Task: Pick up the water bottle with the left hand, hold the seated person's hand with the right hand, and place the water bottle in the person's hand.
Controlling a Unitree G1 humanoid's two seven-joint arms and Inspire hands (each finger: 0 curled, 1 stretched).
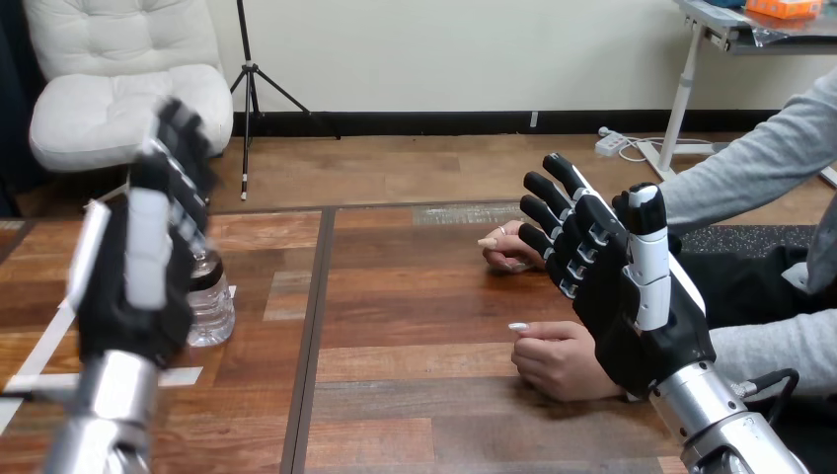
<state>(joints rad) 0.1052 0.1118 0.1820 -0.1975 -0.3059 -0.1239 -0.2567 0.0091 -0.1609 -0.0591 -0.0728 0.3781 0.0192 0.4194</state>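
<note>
The water bottle (212, 306), upright at 3 o'clock of the empty, straight-fingered left hand (133, 286), looks light, thin-walled and slippery: grasp mid-body; right hand (632, 316) likewise spread, empty.

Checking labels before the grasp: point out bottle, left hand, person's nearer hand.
bottle (215, 311): head view, on its clear lower body.
left hand (133, 306): head view, on the back of the hand.
person's nearer hand (559, 360): head view, on the back of the hand.

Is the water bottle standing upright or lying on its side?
Upright: the water bottle stands on its base on the table, partly behind the left robot hand.
</note>
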